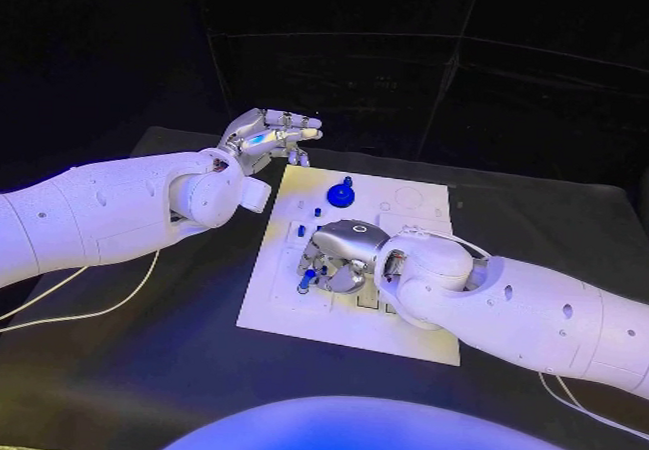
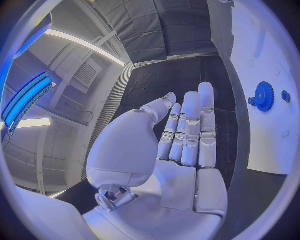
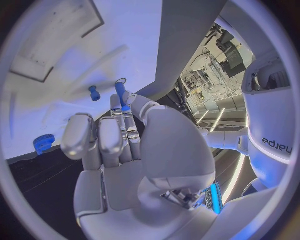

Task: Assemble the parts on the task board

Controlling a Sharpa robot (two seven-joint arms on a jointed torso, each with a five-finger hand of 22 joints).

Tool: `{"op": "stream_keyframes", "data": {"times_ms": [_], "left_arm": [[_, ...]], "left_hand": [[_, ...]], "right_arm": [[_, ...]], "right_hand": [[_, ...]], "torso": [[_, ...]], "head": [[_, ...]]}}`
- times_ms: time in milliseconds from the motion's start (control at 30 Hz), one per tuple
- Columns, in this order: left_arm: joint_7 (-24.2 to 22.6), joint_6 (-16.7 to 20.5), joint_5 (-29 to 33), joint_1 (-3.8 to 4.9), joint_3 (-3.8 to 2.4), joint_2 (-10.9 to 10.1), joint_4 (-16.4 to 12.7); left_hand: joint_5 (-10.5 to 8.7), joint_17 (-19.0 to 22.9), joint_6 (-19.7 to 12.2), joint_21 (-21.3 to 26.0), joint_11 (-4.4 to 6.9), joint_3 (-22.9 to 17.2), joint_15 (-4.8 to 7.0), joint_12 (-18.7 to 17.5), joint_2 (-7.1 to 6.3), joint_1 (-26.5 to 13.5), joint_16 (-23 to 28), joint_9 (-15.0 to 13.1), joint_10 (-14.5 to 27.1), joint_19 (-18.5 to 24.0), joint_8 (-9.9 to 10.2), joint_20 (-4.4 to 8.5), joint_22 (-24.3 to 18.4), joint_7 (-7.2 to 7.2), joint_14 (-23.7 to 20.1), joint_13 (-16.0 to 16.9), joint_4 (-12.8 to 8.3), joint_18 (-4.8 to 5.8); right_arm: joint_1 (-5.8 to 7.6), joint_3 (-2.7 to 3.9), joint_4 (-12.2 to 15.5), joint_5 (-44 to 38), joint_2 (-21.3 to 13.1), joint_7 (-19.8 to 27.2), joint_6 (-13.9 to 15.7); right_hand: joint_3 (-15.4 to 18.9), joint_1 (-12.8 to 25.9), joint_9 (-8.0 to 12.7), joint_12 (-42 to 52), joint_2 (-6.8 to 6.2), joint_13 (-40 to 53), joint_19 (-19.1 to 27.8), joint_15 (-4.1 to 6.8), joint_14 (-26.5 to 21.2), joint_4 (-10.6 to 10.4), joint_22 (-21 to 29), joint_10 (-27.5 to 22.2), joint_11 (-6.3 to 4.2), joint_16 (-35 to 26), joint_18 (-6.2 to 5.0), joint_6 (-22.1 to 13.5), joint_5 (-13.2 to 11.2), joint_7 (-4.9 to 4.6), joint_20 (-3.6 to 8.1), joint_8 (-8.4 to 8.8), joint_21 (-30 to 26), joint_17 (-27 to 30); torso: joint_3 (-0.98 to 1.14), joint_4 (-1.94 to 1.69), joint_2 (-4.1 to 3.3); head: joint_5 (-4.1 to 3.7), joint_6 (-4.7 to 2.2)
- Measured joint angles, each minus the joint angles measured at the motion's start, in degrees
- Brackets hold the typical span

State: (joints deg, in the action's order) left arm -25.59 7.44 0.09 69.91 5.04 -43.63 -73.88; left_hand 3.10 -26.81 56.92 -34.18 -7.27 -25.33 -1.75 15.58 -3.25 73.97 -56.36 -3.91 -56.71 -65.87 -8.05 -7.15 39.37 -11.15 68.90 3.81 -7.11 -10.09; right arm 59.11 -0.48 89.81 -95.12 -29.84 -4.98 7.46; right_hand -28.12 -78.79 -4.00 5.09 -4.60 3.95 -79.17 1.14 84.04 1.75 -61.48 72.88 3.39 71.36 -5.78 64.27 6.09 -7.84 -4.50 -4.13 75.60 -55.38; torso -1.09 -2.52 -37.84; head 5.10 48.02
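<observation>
Blue peg [image 3: 120, 93], pinched upright in our right robot hand [image 1: 341, 256], hangs over the task board's [image 1: 407, 329] near-left area, while our empty left robot hand [image 1: 266, 134], fingers extended, hovers beyond the far corner.

My left silver many-fingered hand [image 1: 271, 135] hovers empty, fingers extended; my right silver many-fingered hand [image 1: 341, 256] pinches a slim blue peg [image 3: 120, 94].
</observation>
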Motion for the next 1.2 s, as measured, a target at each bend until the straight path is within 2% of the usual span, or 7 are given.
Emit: {"op": "stream_keyframes", "data": {"times_ms": [67,200,400,567,1100,1200], "left_arm": [[0.0,0.0,0.0,0.00,0.00,0.0,0.0],[0.0,0.0,0.0,0.00,0.00,0.0,0.1],[0.0,0.0,0.0,0.00,0.00,0.0,0.1],[0.0,-0.1,0.0,0.00,0.00,0.1,0.1],[0.1,-0.2,0.0,0.00,0.00,0.1,0.2],[0.1,-0.2,0.0,0.00,0.00,0.1,0.2]], "left_hand": [[0.00,0.0,0.0,0.0,0.00,0.0,0.00,0.0,0.00,0.0,0.0,0.0,0.0,0.0,0.0,0.00,0.0,0.00,0.0,0.0,0.0,0.00],[0.00,0.0,0.0,0.0,0.00,0.0,0.00,0.0,0.00,0.0,0.0,0.0,0.0,0.0,0.0,0.00,0.0,0.00,0.0,0.0,0.0,0.00],[0.00,0.0,0.0,0.0,0.00,0.0,0.00,0.0,0.00,0.0,0.0,0.0,0.0,0.0,0.0,0.00,0.0,0.00,0.0,0.0,0.0,0.00],[0.00,0.0,0.0,0.0,0.00,0.0,0.00,0.0,0.00,0.0,0.0,0.0,0.0,0.0,0.0,0.00,0.0,0.00,0.0,0.0,0.0,0.00],[0.00,0.0,0.0,0.0,0.00,0.0,0.00,0.0,0.00,0.0,0.0,0.0,0.0,0.0,0.0,0.00,0.0,0.00,0.0,0.0,0.0,0.00],[0.00,0.0,0.0,0.0,0.00,0.0,0.00,0.0,0.00,0.0,0.0,0.0,0.0,0.0,0.0,0.00,0.0,0.00,0.0,0.0,0.0,0.00]], "right_arm": [[0.02,-0.07,0.0,-0.3,0.2,-0.3,-0.1],[0.23,-0.72,0.0,-0.7,0.5,-0.4,-0.3],[0.22,-1.22,0.1,-1.0,1.0,-0.5,-0.7],[-0.07,-1.64,-0.1,-1.6,1.2,-0.9,-1.2],[-0.12,-1.65,0.2,-3.6,1.3,-1.9,-0.7],[-0.15,-1.66,0.3,-3.8,1.3,-2.0,-0.6]], "right_hand": [[0.0,0.0,0.0,0.0,0.00,0.0,0.0,0.00,0.0,0.0,0.0,0.0,0.00,0.0,0.00,0.1,0.0,-0.10,0.00,0.05,0.0,0.0],[0.0,0.0,0.0,0.0,0.01,0.0,0.0,0.00,0.0,0.0,0.0,0.2,0.20,0.0,0.00,0.0,0.1,-0.19,0.00,0.12,0.0,0.0],[0.0,0.2,0.0,0.0,0.23,0.1,0.0,-0.01,0.0,0.0,0.0,0.2,0.22,0.0,0.00,0.0,0.1,-0.20,0.00,-0.08,0.0,0.0],[0.0,0.5,0.0,-0.1,-0.06,0.0,0.0,-0.01,0.0,0.0,0.0,0.3,0.31,0.0,0.00,-0.1,0.1,-0.29,0.00,-0.08,0.0,0.1],[0.0,0.5,0.0,-0.1,-0.07,0.0,0.2,-0.01,0.0,0.0,0.0,0.3,0.31,-0.2,0.00,-0.2,0.1,-0.26,-0.21,-0.01,0.0,0.4],[0.0,1.1,0.0,-0.5,-0.67,0.0,0.2,-0.01,0.0,0.0,0.3,0.3,0.31,-0.3,0.00,-0.2,0.1,-0.24,-0.21,0.00,0.0,0.7]], "torso": [[-0.01,-0.01,0.00],[-0.04,-0.01,0.02],[-0.06,-0.01,0.03],[-0.06,-0.03,0.03],[-0.04,-0.05,0.01],[-0.04,-0.04,0.01]], "head": [[0.00,0.03],[-0.01,0.10],[-0.01,0.22],[-0.01,0.24],[0.15,0.31],[0.18,0.33]]}}
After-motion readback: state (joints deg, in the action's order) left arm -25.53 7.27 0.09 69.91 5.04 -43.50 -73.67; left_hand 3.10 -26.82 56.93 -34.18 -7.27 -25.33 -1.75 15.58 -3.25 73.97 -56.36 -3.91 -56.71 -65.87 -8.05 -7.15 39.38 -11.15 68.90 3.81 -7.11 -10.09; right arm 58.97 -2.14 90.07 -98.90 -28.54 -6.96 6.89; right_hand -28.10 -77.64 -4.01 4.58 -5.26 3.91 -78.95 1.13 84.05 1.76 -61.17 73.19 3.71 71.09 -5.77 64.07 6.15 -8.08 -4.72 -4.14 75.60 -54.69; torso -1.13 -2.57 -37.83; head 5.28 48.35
